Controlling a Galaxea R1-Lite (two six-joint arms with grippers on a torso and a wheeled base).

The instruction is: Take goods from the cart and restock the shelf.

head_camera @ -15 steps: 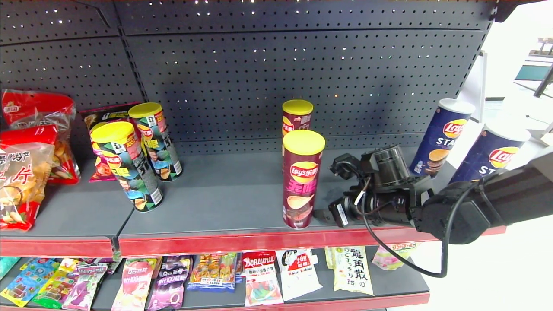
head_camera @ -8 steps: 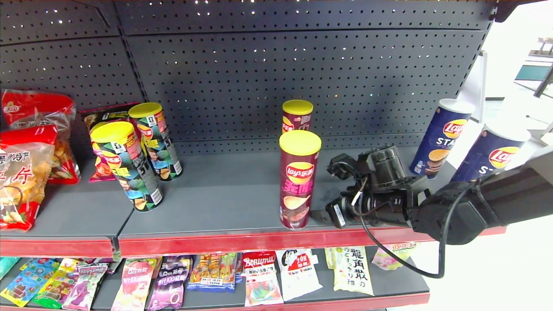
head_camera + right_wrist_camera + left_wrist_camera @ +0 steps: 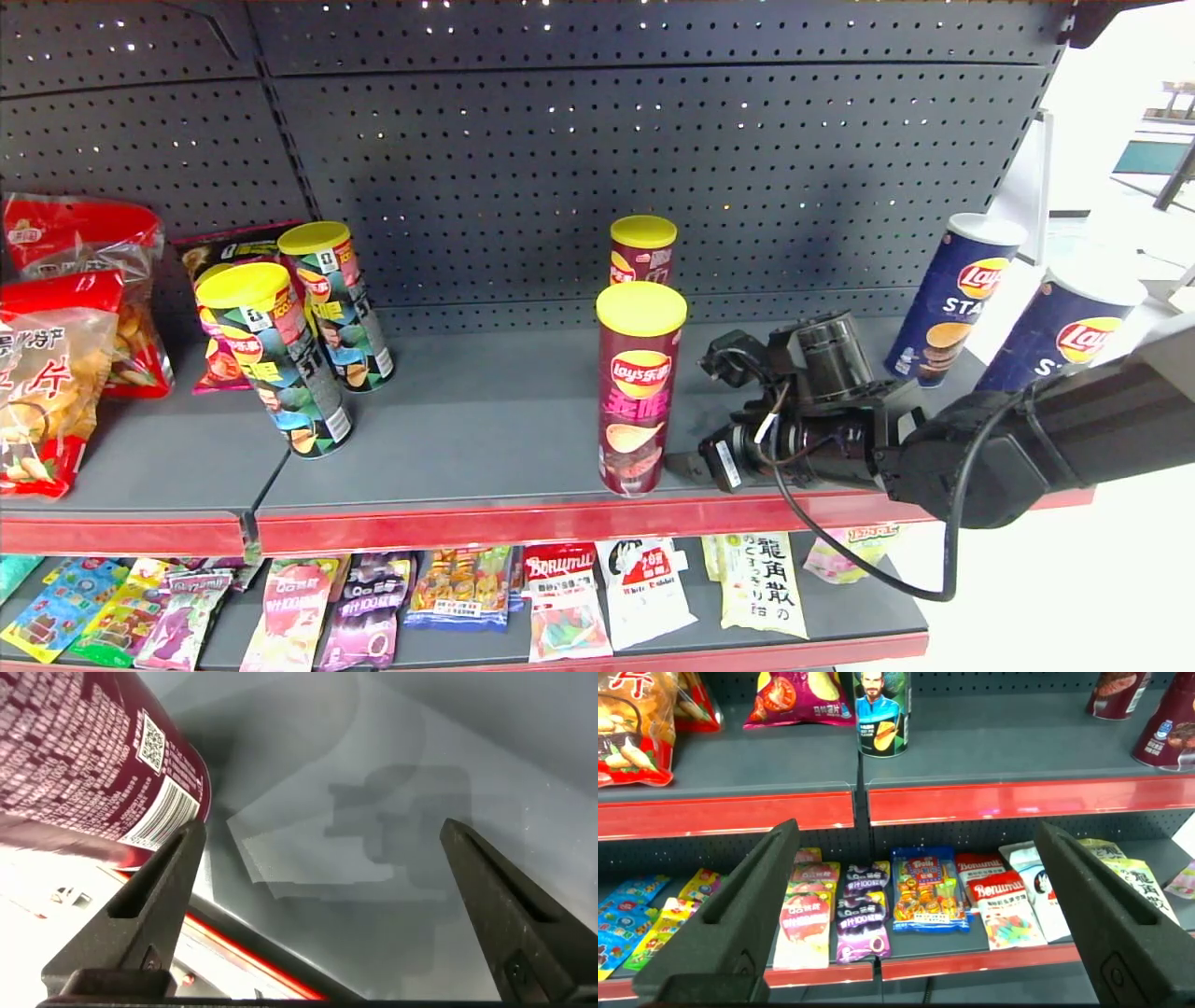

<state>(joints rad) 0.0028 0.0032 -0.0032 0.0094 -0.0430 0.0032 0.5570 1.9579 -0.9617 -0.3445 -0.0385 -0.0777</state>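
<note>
A maroon chips can with a yellow lid stands upright near the front edge of the grey shelf. My right gripper lies low on the shelf just right of the can's base. In the right wrist view the right gripper is open, with bare shelf between its fingers and the maroon can beside one finger. My left gripper is open and holds nothing, in front of the lower shelf.
A second maroon can stands behind the first. Two colourful cans and snack bags fill the left, two blue cans the right. Candy packets line the lower shelf. A red lip edges the shelf.
The front maroon can has slid slightly to the left along the shelf front, and my right gripper has moved left with it.
</note>
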